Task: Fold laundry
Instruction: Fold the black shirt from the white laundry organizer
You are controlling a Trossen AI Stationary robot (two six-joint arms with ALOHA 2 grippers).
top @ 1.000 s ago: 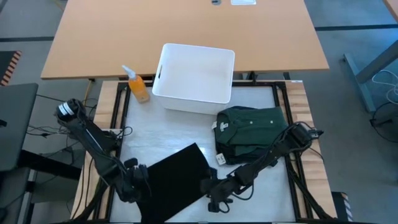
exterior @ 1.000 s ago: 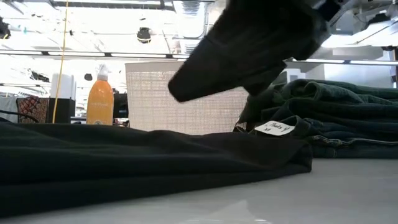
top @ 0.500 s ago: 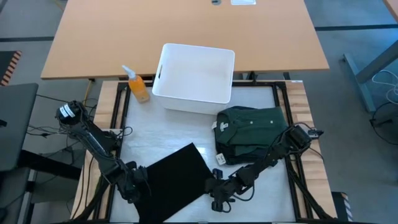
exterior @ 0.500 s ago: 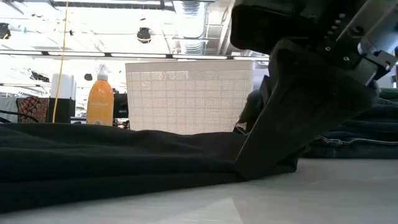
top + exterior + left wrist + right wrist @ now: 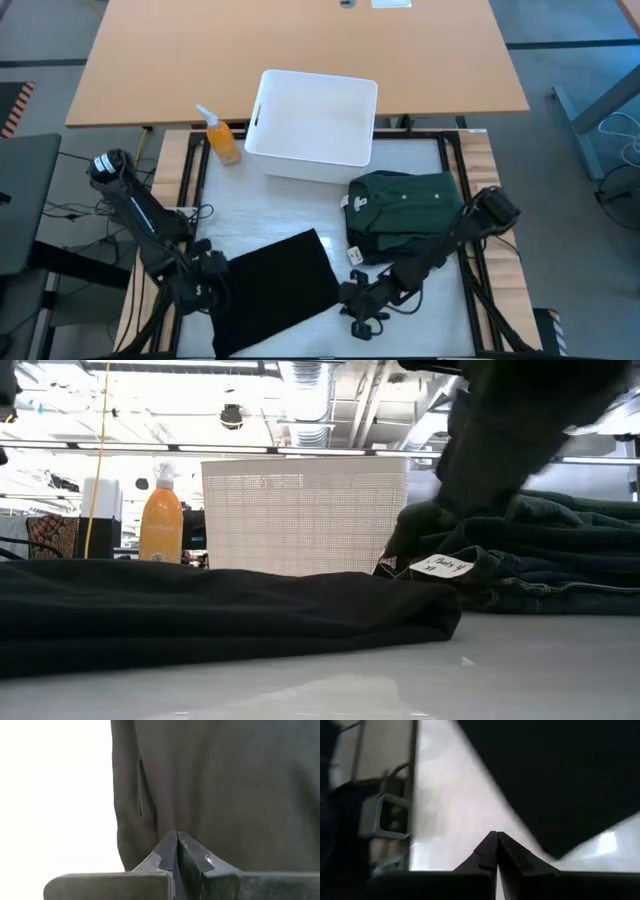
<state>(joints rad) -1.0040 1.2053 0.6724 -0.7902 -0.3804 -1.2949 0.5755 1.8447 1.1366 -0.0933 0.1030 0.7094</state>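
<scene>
Cloth lies on the white counter point(image 5: 260, 205) in two places. A flat black folded garment point(image 5: 272, 291) sits at the near middle. A dark green folded shirt pile point(image 5: 405, 214) with a small white tag point(image 5: 441, 567) rests to its right, just beside it. The left end effector point(image 5: 199, 283) sits at the black garment's left edge, and its fingers point(image 5: 165, 857) are pressed together on that edge. The right end effector point(image 5: 362, 308) hangs just off the black garment's near right corner, its fingers point(image 5: 489, 851) closed and holding nothing. A white plastic bin point(image 5: 313, 125) stands on the far side, with an orange spray bottle point(image 5: 221, 137) to its left.
</scene>
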